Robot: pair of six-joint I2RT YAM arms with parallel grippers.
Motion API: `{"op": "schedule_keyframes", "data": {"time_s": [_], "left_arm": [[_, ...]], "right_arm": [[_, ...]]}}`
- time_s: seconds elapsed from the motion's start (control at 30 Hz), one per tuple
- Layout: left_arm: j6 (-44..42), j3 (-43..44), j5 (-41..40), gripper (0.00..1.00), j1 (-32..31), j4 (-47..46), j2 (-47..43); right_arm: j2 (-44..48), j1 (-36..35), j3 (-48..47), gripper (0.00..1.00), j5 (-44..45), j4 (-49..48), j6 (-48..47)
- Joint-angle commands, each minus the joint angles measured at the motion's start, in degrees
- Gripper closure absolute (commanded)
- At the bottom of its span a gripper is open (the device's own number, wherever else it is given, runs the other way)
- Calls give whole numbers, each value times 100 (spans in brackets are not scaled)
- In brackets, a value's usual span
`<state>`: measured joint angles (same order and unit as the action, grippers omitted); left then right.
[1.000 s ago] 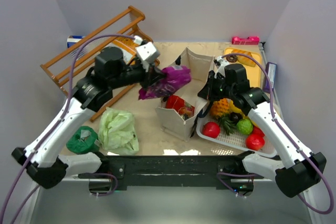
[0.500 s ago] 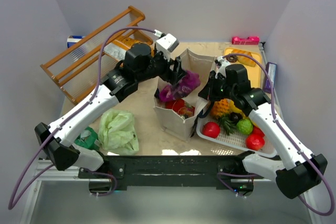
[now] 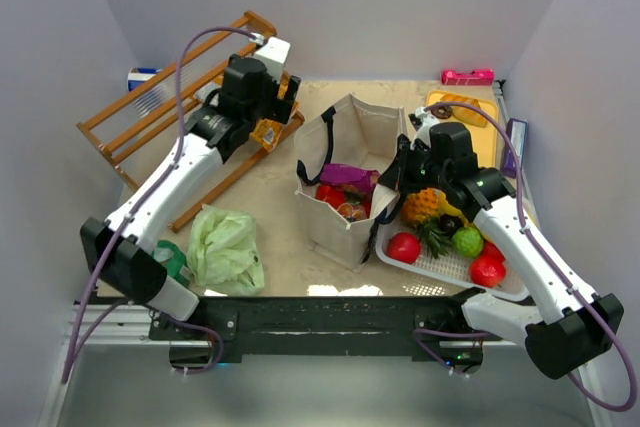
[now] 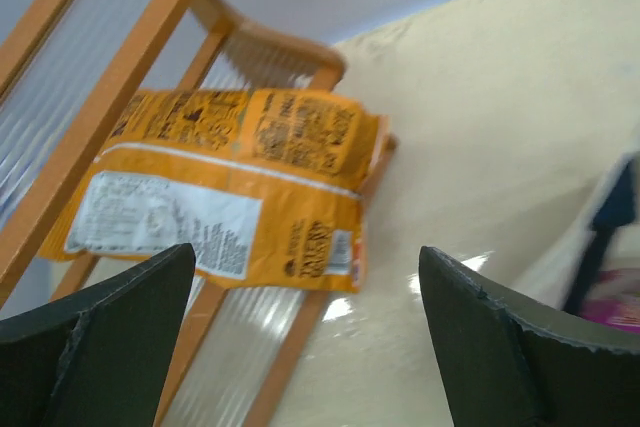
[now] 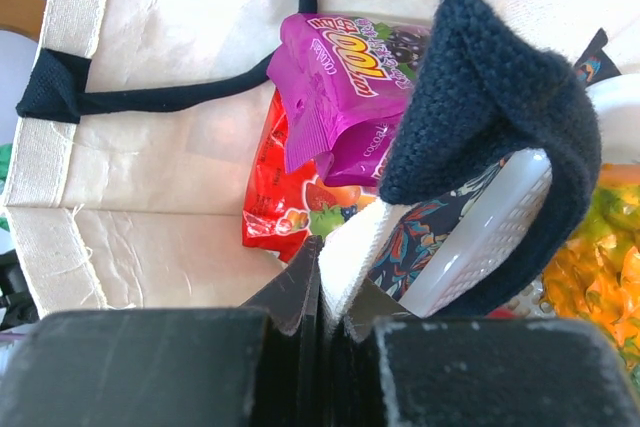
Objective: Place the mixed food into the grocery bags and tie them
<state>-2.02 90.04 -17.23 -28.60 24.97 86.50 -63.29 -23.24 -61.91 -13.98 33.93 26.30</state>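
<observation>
Top external view: the left tool (image 4: pixel 300 339) hovers with jaws wide and empty over an orange packet (image 4: pixel 230 185) that lies across the lower rail of the wooden rack (image 3: pixel 150 119), far left on the tabletop (image 3: pixel 275 202). The right tool (image 5: pixel 325 277) is closed on the right rim of the canvas tote (image 3: pixel 338 225), holding its mouth open. A purple packet (image 5: pixel 330 87) and a red packet (image 5: pixel 282 199) lie inside.

Risks, as judged:
- The rack rail under the packet may block a finger, and the slick foil may slide off.
- If the pinched rim slips, the tote mouth may sag shut.
- The black strap (image 5: pixel 170 97) lies across the opening and may snag items.

Surroundings: the green plastic bag (image 3: pixel 226 247) lies crumpled and unfilled at the near left. The white mesh basket (image 3: pixel 455 269) of fruit sits just beside the tote, crowding the right arm.
</observation>
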Motion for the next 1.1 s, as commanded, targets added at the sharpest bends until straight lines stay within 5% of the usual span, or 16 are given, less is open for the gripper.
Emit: {"op": "schedule_keyframes", "data": {"time_s": [0.0, 0.13, 0.37, 0.47, 0.83, 1.07], "left_arm": [[-975, 23, -1520, 4, 38, 131, 639], [-958, 215, -1028, 14, 328, 69, 1035], [-1344, 137, -1528, 18, 460, -255, 1580], [-1353, 128, -1459, 30, 618, -308, 1764], [-1266, 154, -931, 39, 1040, -431, 2090], [-1152, 93, -826, 69, 1111, -397, 2047]], "right_arm": [[238, -5, -278, 96, -132, -458, -82], [238, -5, -269, 96, -132, -458, -99], [212, -13, -278, 95, -123, -458, -126], [159, -13, -269, 95, -184, -484, -126], [27, -13, -304, 95, -246, -546, -134], [9, -5, -295, 95, -237, -546, -126]]}}
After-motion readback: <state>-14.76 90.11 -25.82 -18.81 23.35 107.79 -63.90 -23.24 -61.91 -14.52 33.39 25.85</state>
